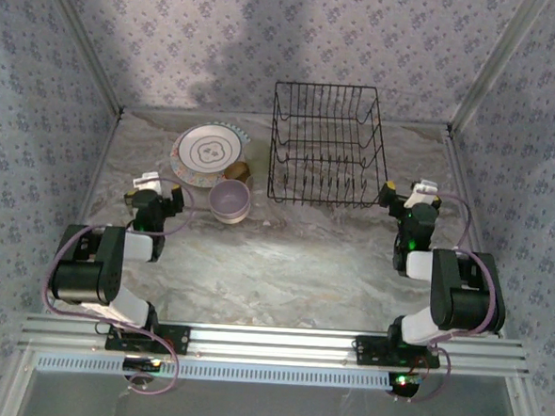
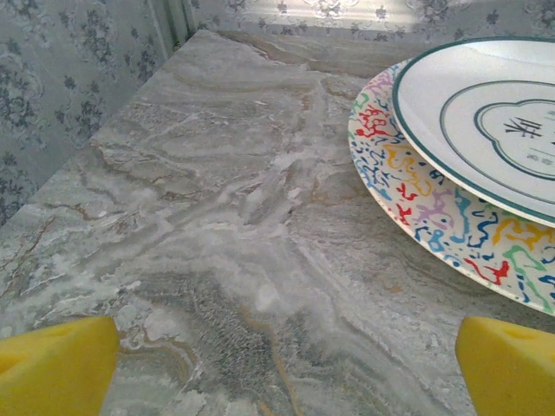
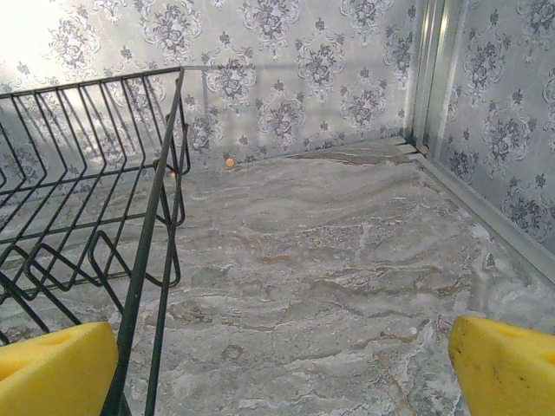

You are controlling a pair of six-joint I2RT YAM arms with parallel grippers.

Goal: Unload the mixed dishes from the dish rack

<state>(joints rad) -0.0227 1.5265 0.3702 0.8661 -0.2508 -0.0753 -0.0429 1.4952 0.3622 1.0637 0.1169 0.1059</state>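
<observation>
Dish rack (image 1: 324, 145) stands at the back of the table (image 1: 303, 257), apparently bare, with stacked plates (image 1: 207, 155), bowl (image 1: 230, 200) and cup (image 1: 237, 172) set out to its left, so unloading looks complete; left gripper (image 1: 158, 187) and right gripper (image 1: 409, 190) both gape wide, holding nothing.

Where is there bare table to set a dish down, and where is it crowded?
Biggest bare stretch: the table in front of the dish rack, toward the near edge. Also free: right of the rack up to the wall, and left of the stacked plates. Crowded: plates, cup and bowl bunch together just left of the rack.
</observation>
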